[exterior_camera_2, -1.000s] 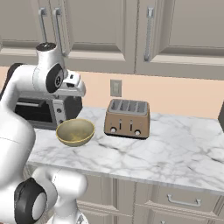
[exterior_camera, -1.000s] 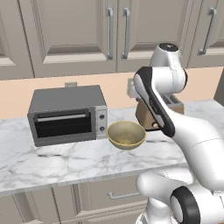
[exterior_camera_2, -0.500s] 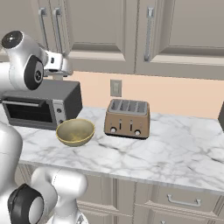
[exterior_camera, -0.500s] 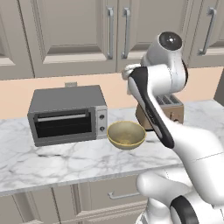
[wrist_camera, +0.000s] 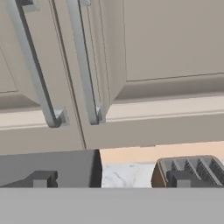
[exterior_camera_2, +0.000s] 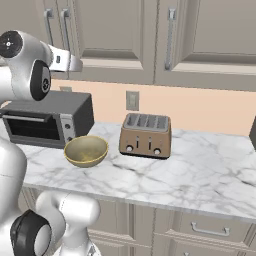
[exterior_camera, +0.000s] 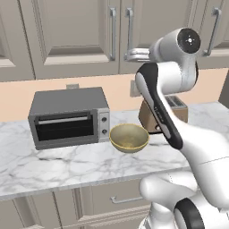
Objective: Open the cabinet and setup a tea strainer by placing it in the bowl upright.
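Where cabinet (exterior_camera: 89, 36) doors shut, marble counter (exterior_camera: 67, 165) below.

On the counter (exterior_camera: 67, 167), the bowl (exterior_camera: 129, 137) sits between the toaster oven (exterior_camera: 69, 117) on its left and the toaster (exterior_camera_2: 146, 135) on its right. The cabinet (exterior_camera: 80, 36) hangs above them, its handles (wrist_camera: 85, 65) meeting at the middle.

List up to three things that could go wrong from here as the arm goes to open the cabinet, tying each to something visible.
1. The two cabinet handles stand close together; the open gripper, raised near their lower ends, might catch the wrong one or both.
2. The doors of the cabinet are shut, so a swinging door could meet the arm.
3. The bowl sits between the toaster oven and toaster, leaving a tight approach.
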Robot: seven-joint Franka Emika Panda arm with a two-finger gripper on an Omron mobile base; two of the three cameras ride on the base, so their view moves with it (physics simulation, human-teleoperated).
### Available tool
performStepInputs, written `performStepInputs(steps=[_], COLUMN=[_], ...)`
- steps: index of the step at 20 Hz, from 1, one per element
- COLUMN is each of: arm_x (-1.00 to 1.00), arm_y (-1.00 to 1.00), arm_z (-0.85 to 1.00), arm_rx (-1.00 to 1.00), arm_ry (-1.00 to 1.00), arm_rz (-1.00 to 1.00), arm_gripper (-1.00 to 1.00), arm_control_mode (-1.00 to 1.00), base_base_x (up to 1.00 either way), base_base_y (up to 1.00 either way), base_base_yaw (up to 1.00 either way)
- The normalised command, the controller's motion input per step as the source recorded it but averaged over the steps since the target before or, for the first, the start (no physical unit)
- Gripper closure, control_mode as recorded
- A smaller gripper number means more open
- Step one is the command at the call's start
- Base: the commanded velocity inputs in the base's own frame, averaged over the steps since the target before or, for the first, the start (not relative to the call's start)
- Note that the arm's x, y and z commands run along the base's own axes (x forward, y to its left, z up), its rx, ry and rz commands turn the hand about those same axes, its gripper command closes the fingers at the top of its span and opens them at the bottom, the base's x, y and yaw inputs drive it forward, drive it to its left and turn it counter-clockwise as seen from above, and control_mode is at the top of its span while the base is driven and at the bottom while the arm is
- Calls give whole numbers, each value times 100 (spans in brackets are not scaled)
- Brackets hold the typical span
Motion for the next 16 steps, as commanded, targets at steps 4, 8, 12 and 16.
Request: performStepInputs(steps=[4,8,12,16], arm_x=[10,2,18,35], arm_y=[0,0,10,20], arm_z=[18,4,10,3], arm_rx=[10,-5,-14,-17], arm_ry=[-1,2,0,0], arm_rz=[0,0,0,0], arm_gripper=[-100,-100,-100,-100], arm_control_mode=[-100,-100,-100,-100], base_base_x=[0,0,0,0], base_base_y=[0,0,0,0], base_base_yaw=[0,0,0,0])
